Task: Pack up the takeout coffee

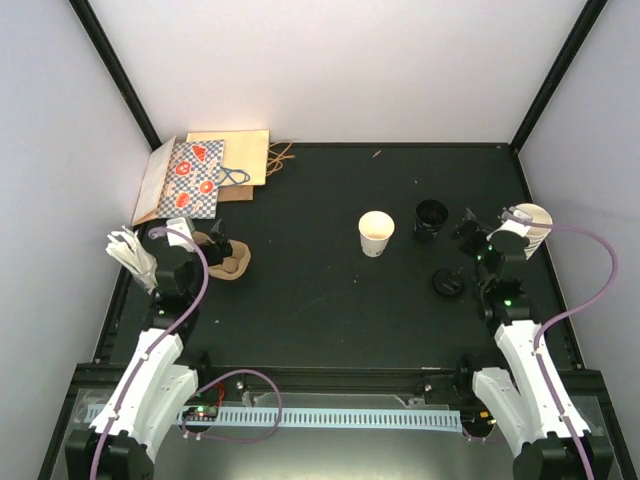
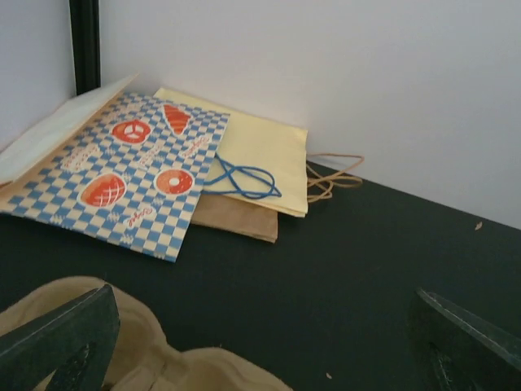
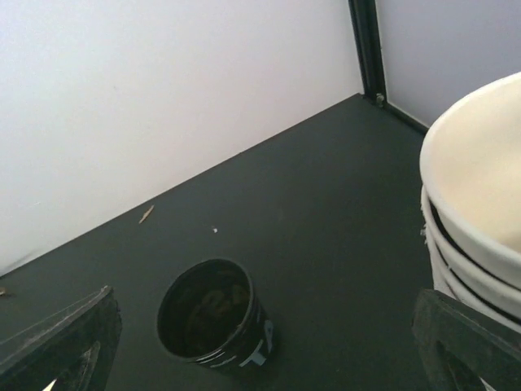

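The takeout coffee cup (image 1: 376, 234), a small cream paper cup, stands upright and open near the table's middle. Its round black lid (image 1: 448, 283) lies flat to the right of it, closer to the arms. My right gripper (image 1: 472, 236) (image 3: 260, 346) hovers open and empty between a black tub (image 1: 431, 220) (image 3: 213, 318) and a stack of cream cups (image 1: 530, 230) (image 3: 476, 212). My left gripper (image 1: 216, 247) (image 2: 260, 358) is open over a tan pulp cup carrier (image 1: 230, 262) (image 2: 98, 342), holding nothing. Neither wrist view shows the single cup.
A blue-checked paper bag (image 1: 193, 177) (image 2: 130, 171) lies flat at the back left on yellow and brown bags (image 1: 240, 155) (image 2: 260, 151). White strips (image 1: 130, 250) stick out at the left edge. Black frame posts stand at the back corners.
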